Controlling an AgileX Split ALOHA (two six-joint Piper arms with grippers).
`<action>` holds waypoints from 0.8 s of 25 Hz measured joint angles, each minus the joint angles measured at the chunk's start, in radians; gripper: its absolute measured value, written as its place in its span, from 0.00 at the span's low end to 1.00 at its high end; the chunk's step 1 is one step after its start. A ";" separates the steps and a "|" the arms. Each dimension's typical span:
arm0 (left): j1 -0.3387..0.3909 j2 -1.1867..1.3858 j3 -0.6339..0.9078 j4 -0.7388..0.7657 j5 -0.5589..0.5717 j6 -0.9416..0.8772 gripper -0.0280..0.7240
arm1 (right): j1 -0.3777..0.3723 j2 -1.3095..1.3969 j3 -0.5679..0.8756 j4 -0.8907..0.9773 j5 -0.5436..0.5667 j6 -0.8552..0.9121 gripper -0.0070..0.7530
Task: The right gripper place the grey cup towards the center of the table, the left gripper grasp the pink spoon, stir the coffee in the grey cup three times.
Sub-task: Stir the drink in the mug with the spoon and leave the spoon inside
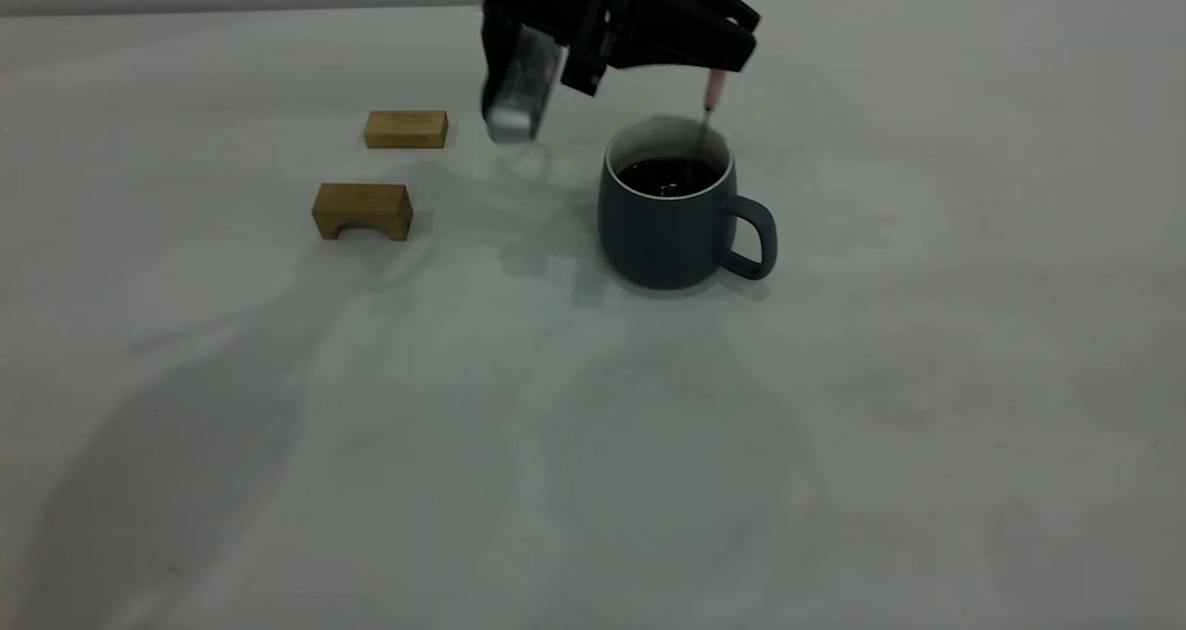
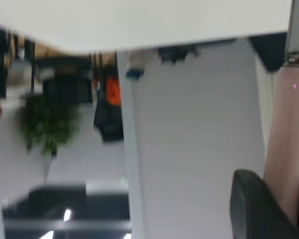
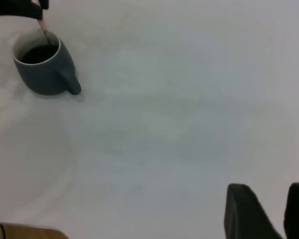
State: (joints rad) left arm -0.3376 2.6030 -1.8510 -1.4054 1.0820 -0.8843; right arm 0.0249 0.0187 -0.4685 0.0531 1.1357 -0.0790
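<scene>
The matte pale tabletop (image 1: pixel 834 426) carries the rounded slate grey cup (image 1: pixel 672 232), glossy coffee (image 1: pixel 667 176) inside. Above it, the left gripper (image 1: pixel 718 60), partly cut off, clamps the pink spoon (image 1: pixel 713 91); its bowl is hidden. The right gripper (image 3: pixel 269 211), well away from the cup, has its fingers mostly closed.

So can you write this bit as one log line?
stage: stirring | left gripper: holds pink spoon in grey cup | right gripper: away, mostly closed

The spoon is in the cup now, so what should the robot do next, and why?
Probably sweep the pink spoon around inside the grey cup. The left gripper holds it upright over the rim, its metal end dipping into the coffee. The right gripper sits far away.
</scene>
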 joint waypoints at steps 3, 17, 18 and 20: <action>-0.001 0.016 -0.001 0.002 0.058 -0.046 0.27 | 0.000 0.000 0.000 0.000 0.000 0.000 0.32; -0.003 0.005 -0.102 0.167 0.027 -0.023 0.27 | 0.000 0.000 0.000 0.000 0.000 0.000 0.32; -0.008 0.016 -0.102 0.144 0.038 -0.008 0.27 | 0.000 0.000 0.000 0.000 0.000 0.000 0.32; -0.017 0.041 -0.102 0.107 0.069 -0.004 0.27 | 0.000 0.000 0.000 0.000 0.000 0.000 0.32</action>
State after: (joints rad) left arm -0.3544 2.6440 -1.9529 -1.2981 1.1507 -0.8884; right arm 0.0249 0.0187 -0.4685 0.0531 1.1357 -0.0790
